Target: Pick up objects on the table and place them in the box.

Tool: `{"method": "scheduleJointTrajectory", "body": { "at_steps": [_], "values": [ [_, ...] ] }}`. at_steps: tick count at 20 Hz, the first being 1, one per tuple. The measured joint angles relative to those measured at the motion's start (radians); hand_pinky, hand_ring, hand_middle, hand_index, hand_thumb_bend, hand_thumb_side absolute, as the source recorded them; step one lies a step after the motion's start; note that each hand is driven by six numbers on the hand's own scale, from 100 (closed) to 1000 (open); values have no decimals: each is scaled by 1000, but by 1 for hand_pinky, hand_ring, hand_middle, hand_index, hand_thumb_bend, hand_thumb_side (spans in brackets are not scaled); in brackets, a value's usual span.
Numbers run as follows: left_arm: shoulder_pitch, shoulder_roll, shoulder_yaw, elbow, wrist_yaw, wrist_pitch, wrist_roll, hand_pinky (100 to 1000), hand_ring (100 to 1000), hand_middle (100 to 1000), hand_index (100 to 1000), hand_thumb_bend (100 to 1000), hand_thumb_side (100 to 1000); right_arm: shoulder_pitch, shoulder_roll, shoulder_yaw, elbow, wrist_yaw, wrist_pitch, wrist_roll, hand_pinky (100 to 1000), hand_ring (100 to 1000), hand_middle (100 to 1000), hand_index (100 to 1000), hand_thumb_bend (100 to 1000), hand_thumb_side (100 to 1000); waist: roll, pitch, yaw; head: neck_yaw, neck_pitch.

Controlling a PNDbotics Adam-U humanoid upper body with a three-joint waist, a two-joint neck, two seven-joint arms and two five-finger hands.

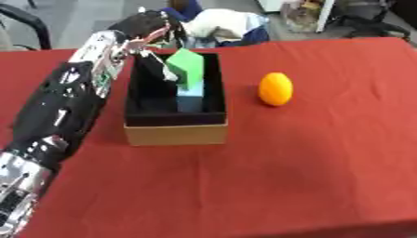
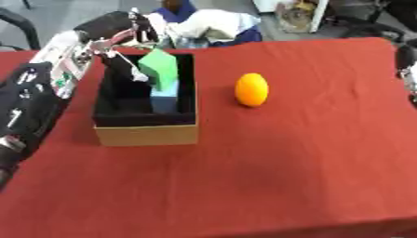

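Robot's left hand (image 1: 153, 29) reaches in from the left side, over the far end of the box (image 1: 175, 134). Its fingers (image 1: 163, 69) point sideways over the box and are curled around a green block (image 1: 187, 65), pinching it. The green block is tilted, with one corner up, and sits partly above the top edge of the box. Just under it, inside the box, there is a blue block (image 1: 192, 97) standing clear of the right wall.

The box is brown on the outside and black on the inside. It sits on a red table (image 1: 269, 176), a bit left of the middle.

An orange (image 1: 276, 89) lies on the table to the right of the box. It is near the box but not touching it, and no hand is touching it.

The robot's long black and silver left arm (image 1: 61, 111) runs from the lower left corner up to the box.

A small bit of the robot's right hand (image 2: 406, 62) shows at the right edge of the right eye view. I cannot tell if it is open or closed
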Motion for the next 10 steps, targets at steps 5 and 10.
{"method": "scheduleJointTrajectory", "body": {
  "at_steps": [5,10],
  "values": [
    [68,48,6,-152,158,29,-22,662,620,666,765,843,439,-38,-82,17,40,8,21,45,630,766,755,878,413,585,-8,-4,31,-8,2],
    [168,84,48,-349,349,107,5,629,575,613,746,760,429,-130,-182,69,131,26,41,151,645,779,763,878,451,507,-14,-10,74,-29,8]
  ]
}}
